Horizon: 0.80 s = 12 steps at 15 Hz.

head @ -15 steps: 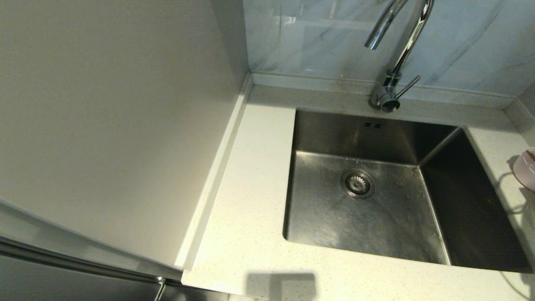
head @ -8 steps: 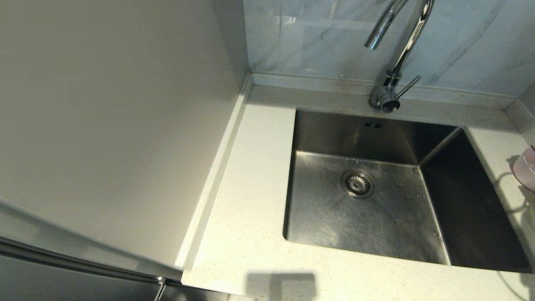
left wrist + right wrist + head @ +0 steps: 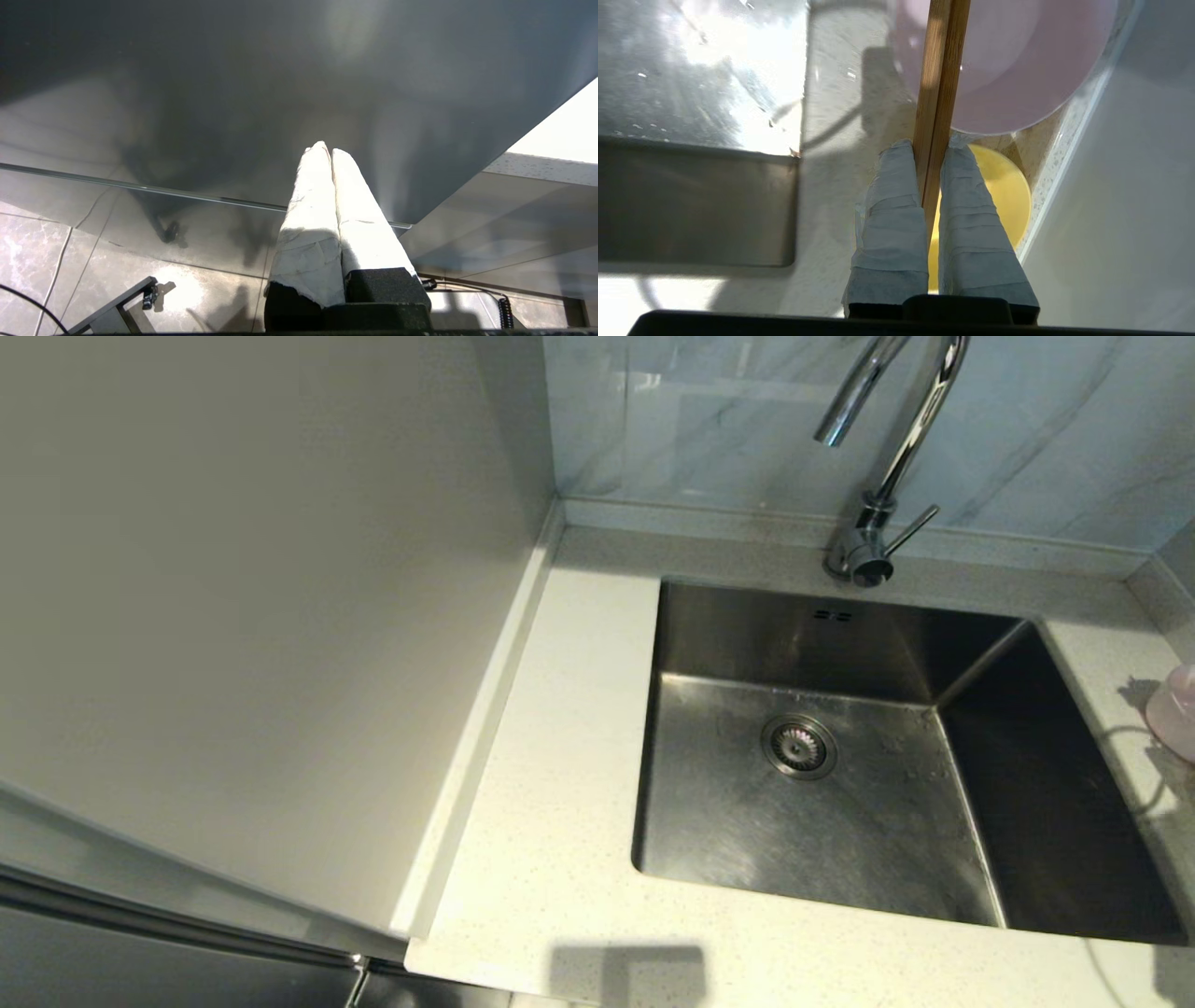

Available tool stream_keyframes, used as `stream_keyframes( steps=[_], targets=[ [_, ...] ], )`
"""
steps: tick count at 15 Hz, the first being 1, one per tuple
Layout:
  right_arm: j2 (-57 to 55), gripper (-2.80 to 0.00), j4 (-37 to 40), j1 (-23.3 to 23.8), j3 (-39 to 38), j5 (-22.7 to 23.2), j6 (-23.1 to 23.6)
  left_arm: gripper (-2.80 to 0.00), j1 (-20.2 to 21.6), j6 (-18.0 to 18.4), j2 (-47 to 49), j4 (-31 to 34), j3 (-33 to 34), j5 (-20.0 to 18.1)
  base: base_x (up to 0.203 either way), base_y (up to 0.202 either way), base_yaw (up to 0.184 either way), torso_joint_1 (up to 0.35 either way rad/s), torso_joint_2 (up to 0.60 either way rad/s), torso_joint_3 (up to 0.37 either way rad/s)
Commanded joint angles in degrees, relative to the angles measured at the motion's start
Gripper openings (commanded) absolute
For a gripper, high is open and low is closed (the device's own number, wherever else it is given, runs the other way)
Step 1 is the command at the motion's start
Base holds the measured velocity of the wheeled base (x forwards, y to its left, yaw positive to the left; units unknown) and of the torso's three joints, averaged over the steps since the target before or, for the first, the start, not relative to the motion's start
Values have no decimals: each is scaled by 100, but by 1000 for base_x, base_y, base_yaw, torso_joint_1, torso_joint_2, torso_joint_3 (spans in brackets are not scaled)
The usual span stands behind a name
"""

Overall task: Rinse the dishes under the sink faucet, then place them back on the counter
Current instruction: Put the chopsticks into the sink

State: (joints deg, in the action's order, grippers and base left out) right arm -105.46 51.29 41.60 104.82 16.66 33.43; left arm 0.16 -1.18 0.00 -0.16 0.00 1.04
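Right gripper (image 3: 931,144) is where I start: its two wrapped fingers (image 3: 889,205) are pinched onto the pair of chopsticks (image 3: 941,79), which run side by side out between the tips and across the pink bowl (image 3: 1008,70). My left gripper (image 3: 325,149) is parked low in front of the dark cabinet face, off the counter altogether, its fingers pressed together on nothing.

Working outward from the right gripper, the yellow bowl (image 3: 1004,191) sits directly beneath the fingers on the counter (image 3: 836,154), and the pink bowl lies just past it, overlapping it in the wrist view. I cannot tell whether the two bowls touch. Both are on the narrow strip of counter to the right of the sink (image 3: 840,784), close to the side wall. From the head camera only a sliver of the pink bowl (image 3: 1178,709) shows at the right edge.

The sink itself holds no dishes that I can see, with its drain (image 3: 799,745) toward the far side. Beyond it stands the faucet (image 3: 887,457), its spout arched over the basin and its lever (image 3: 910,530) sticking out to the right. I see no water running.

I judge this to be the first step: chopsticks gripped but not yet rinsed. Next I need to carry them left over the basin under the spout without knocking the pink bowl, and get the lever opened.
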Motion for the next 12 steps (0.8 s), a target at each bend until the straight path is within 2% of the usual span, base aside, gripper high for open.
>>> stream_keyframes(
  steps=[1, 3, 8, 10, 12],
  targets=[
    [465, -280, 131, -251, -33, 12, -75, -280, 2, -5, -18, -2, 0, 2, 0, 0, 0, 0, 0, 0],
    [771, -280, 324, -690, -29, 5, -399, -280, 2, -5, -18, -2, 0, -4, 0, 0, 0, 0, 0, 0],
    [1480, -280, 401, -2059, -54, -61, -2314, -280, 2, -5, -18, -2, 0, -7, 0, 0, 0, 0, 0, 0],
    [1757, -280, 530, -2554, -384, -454, -2776, -280, 2, -5, -18, -2, 0, 2, 0, 0, 0, 0, 0, 0],
    [2110, -280, 553, -2852, -994, -900, -2986, -280, 2, -5, -18, -2, 0, 2, 0, 0, 0, 0, 0, 0]
  ],
)
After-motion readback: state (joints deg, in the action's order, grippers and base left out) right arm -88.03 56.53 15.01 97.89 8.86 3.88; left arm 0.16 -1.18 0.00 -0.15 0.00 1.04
